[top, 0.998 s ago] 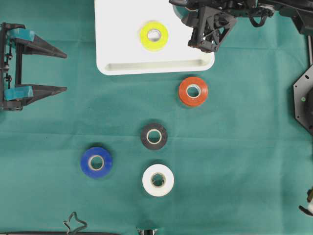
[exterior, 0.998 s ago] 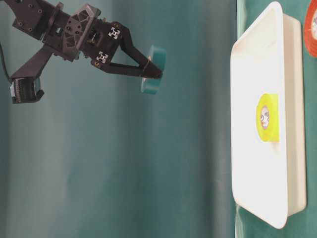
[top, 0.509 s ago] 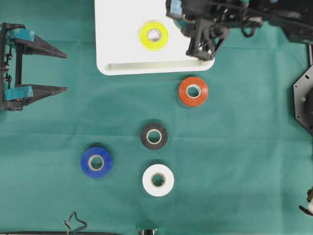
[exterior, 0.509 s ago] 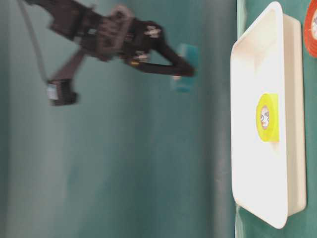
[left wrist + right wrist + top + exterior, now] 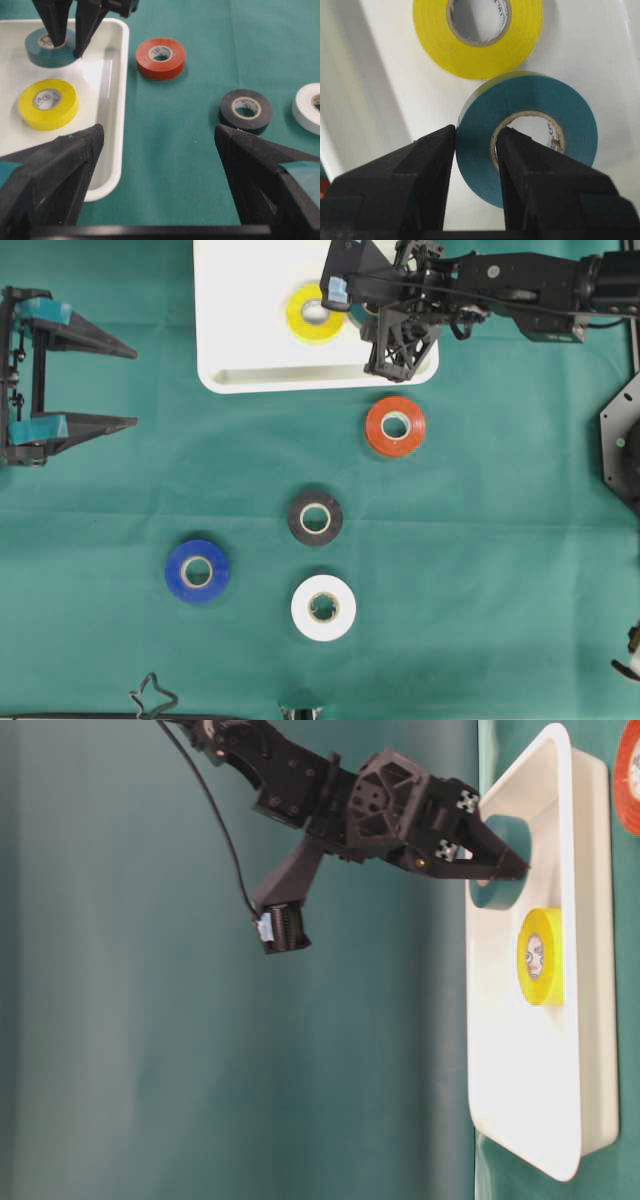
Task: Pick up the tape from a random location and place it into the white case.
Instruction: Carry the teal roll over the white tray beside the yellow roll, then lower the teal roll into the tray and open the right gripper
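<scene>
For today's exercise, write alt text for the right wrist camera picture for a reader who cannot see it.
Two black fingers pinch the wall of a teal tape roll over the white case. A yellow tape roll lies just beyond it.

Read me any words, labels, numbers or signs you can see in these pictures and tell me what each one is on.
No text can be read in any view.
Teal tape roll: small dark print on the inner cardboard core, too small to read.
Yellow tape roll: faint marks inside the core, blurred.
White case: no marking visible.
</scene>
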{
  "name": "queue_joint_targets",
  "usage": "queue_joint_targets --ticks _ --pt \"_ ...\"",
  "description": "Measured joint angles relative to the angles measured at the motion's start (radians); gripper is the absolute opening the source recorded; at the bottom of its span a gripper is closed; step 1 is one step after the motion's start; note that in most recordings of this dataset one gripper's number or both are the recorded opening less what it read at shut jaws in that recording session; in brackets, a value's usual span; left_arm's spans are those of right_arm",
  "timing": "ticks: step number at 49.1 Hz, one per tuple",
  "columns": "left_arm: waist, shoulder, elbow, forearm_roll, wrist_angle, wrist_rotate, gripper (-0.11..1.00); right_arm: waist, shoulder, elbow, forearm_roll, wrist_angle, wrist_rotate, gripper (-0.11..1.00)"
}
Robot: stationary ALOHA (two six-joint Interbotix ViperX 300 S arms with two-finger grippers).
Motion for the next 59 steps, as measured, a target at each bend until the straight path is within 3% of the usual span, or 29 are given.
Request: queue_joint_targets --ticks 37,39,46,49,52,59 --pt "0.000 0.005 0.000 0.000 -0.002 0.000 0.96 -0.020 0.032 0.003 0.002 -0.005 0.003 0.29" --pt "-0.002 0.005 0.000 0.000 -0.002 0.000 0.96 -0.020 0.031 0.003 0.002 -0.005 0.003 0.36" --pt "0.000 0.005 0.000 -0.002 -0.002 0.000 0.96 -0.020 0.032 0.003 0.002 -0.006 0.003 0.78" --pt "0.000 0.005 -0.002 -0.002 -0.002 0.000 0.96 -0.021 0.032 0.003 0.000 -0.006 0.003 0.89" --pt "-0.002 0.005 -0.002 0.000 -0.002 0.000 0.96 -0.021 0.031 0.003 0.002 -0.006 0.003 0.93" --pt "-0.002 0.005 0.000 -0.002 -0.002 0.000 0.96 -0.020 0.031 0.003 0.002 -0.006 0.002 0.90"
